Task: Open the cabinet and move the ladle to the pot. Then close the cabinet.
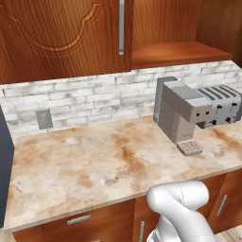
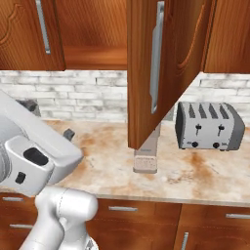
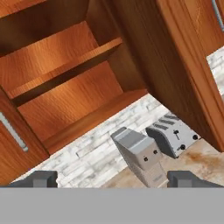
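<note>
Dark blocky fingertips of the gripper stand wide apart, holding nothing, aimed up at the cabinet, whose reddish wood door hangs open over bare shelves. Below sit a ribbed grey coffee machine and a boxy silver toaster on mottled marble counter.

Base views flank the toaster and counter; hand view looks up into cabinet.
</note>
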You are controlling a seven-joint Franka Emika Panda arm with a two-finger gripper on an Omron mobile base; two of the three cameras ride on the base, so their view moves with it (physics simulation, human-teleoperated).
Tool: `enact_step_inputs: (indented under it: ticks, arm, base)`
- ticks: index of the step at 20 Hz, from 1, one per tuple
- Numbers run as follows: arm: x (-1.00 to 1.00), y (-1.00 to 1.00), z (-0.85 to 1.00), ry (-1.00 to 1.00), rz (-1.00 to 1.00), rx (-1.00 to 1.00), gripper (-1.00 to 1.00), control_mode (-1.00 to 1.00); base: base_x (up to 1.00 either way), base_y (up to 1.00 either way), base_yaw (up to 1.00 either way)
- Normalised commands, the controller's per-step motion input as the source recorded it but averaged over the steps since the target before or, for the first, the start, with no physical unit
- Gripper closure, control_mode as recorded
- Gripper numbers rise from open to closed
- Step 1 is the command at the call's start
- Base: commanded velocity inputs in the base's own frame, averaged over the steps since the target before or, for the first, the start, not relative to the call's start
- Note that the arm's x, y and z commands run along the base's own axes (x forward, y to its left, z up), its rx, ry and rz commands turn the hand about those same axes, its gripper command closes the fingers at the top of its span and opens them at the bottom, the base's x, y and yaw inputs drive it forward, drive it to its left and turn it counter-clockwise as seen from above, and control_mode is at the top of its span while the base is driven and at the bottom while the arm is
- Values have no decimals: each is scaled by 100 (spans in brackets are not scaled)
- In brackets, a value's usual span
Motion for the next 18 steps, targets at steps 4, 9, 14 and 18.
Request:
enact_step_inputs:
  ticks: [4,9,14,18]
  arm:
    - [-3,-56,0,0,2,9,-100,-100]
    - [0,-67,0,0,3,14,-100,-100]
    - [-23,-71,0,-7,5,20,-100,-100]
    - [-10,-69,0,-3,5,22,-100,-100]
  base:
    - [0,0,0]
    - [0,0,0]
    - [0,0,0]
    - [0,0,0]
